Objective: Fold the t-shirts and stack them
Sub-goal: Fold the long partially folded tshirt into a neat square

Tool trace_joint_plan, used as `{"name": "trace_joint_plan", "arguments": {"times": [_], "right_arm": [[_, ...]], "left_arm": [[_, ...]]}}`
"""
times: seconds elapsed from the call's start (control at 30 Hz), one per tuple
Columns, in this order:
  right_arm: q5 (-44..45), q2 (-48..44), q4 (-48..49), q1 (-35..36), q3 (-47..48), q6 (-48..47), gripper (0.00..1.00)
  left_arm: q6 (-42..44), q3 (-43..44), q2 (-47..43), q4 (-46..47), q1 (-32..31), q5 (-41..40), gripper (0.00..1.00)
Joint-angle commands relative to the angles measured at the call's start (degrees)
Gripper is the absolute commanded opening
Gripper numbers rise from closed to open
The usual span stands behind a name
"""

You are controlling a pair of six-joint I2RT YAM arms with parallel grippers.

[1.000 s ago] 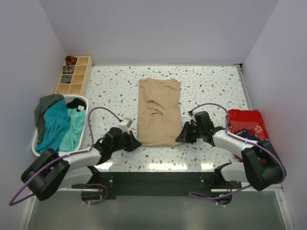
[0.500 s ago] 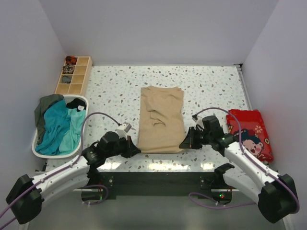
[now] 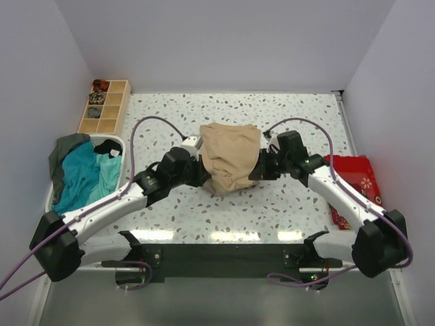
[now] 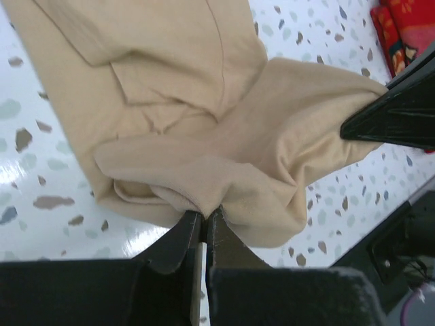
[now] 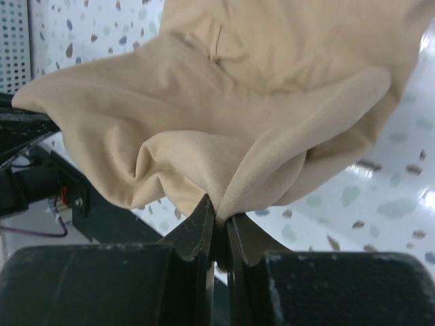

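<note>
The left claw (image 3: 198, 171) and right claw (image 3: 261, 170) each pinch an edge of the beige shirt (image 3: 230, 157), which is bunched between them mid-fold. Left of the left claw, more shirts (image 3: 81, 180) wait in a basket (image 3: 120, 142), so most of the folding seems left.

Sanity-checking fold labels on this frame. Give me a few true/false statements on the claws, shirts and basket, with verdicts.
1. The left claw and the right claw are both shut on the beige t-shirt. True.
2. The beige t-shirt lies spread flat on the table. False: its gripped edge is raised and bunched over the rest.
3. The white basket holds a teal t-shirt. True.
4. The red cloth lies in the basket. False: it lies on the table's right side.
</note>
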Motion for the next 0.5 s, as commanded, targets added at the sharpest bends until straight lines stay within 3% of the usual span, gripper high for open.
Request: {"name": "trace_joint_plan", "arguments": {"times": [0.0, 0.3, 0.47], "right_arm": [[3.7, 9.0, 2.2, -1.4, 9.6, -5.3, 0.09], [-0.3, 30.1, 6.3, -8.1, 27.1, -6.2, 0.09], [-1.1, 43.5, 6.5, -10.2, 42.6, -6.5, 0.06]], "left_arm": [[6.4, 8.3, 8.5, 3.5, 2.9, -4.1, 0.00], [12.0, 20.2, 24.8, 12.2, 14.3, 2.4, 0.00], [13.3, 30.9, 37.8, 19.6, 18.8, 7.2, 0.00]]}}
